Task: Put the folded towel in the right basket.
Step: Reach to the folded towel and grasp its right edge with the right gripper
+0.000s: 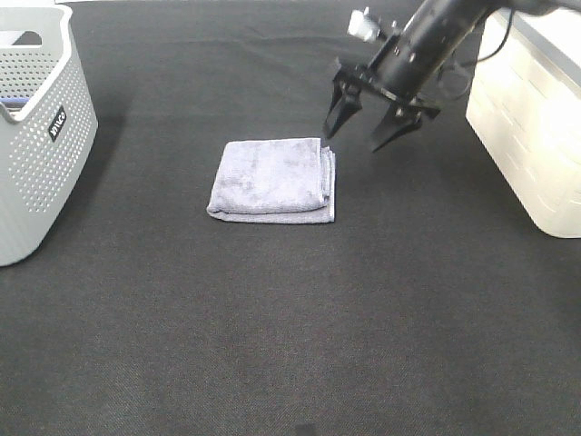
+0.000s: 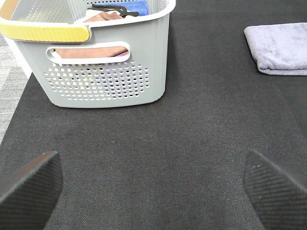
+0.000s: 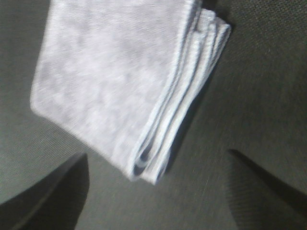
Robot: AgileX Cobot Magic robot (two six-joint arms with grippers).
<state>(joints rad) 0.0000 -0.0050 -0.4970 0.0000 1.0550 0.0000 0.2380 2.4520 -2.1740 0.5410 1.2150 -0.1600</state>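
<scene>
The folded lavender-grey towel [image 1: 272,179] lies flat on the black mat at the middle of the table. It also shows in the left wrist view [image 2: 280,48] and fills the right wrist view [image 3: 124,81]. My right gripper [image 1: 360,134] is open and empty, hovering just above and beside the towel's far right corner. The right basket [image 1: 531,118] is cream-white and stands at the right edge. My left gripper [image 2: 153,184] is open and empty, low over the mat near the left basket; it is out of the exterior high view.
A grey perforated basket [image 1: 36,136] stands at the left edge. In the left wrist view it [image 2: 103,72] holds a brown cloth [image 2: 103,17] and a blue cloth [image 2: 136,5].
</scene>
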